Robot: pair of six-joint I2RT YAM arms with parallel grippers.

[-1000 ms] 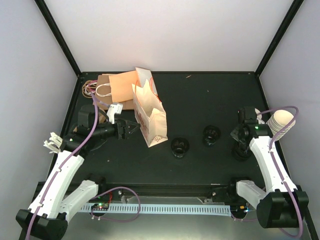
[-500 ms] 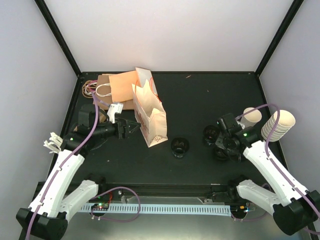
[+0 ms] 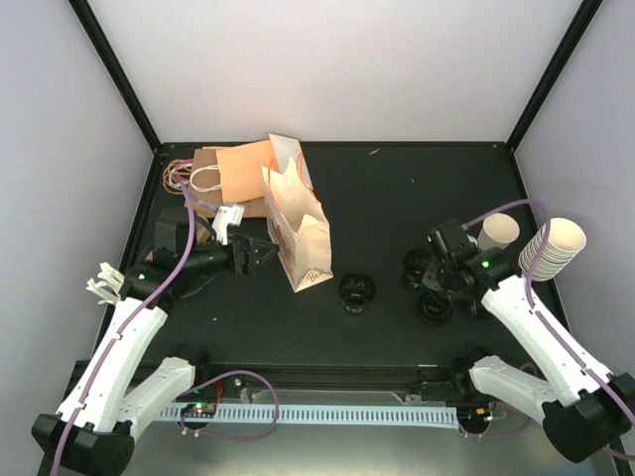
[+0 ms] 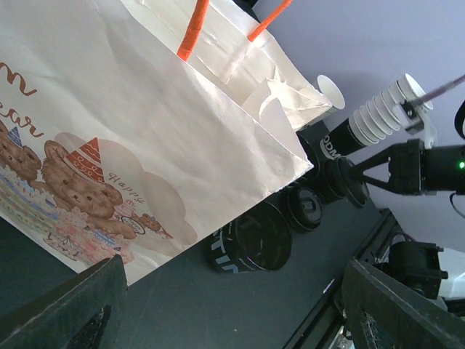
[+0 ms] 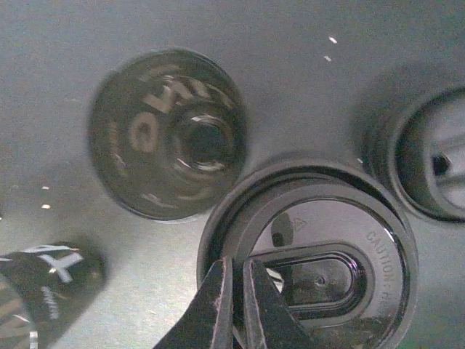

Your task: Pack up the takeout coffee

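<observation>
Fingers [image 5: 212,305] of right gripper [image 3: 435,297]: pinched on the rim of a black lid [image 5: 363,240]. Takeout coffee [image 3: 499,233]: upright, near, beyond and rightward, beside the cup stack [image 3: 556,246]. I logged left gripper [image 3: 260,255] spread, well apart, at the bag [image 3: 298,238].

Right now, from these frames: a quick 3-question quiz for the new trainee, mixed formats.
1. Short answer: where does the single paper cup stand?
2. True or false: the left gripper is open next to the bear-print bag.
3. The right gripper is pinching: A a black lid; B the single paper cup; C the bear-print bag.

Key
1. On the table at the right, beside the stack of nested cups, not in the bag.
2. True.
3. A. The wrist view shows the fingers closed on the lid's rim.
</observation>
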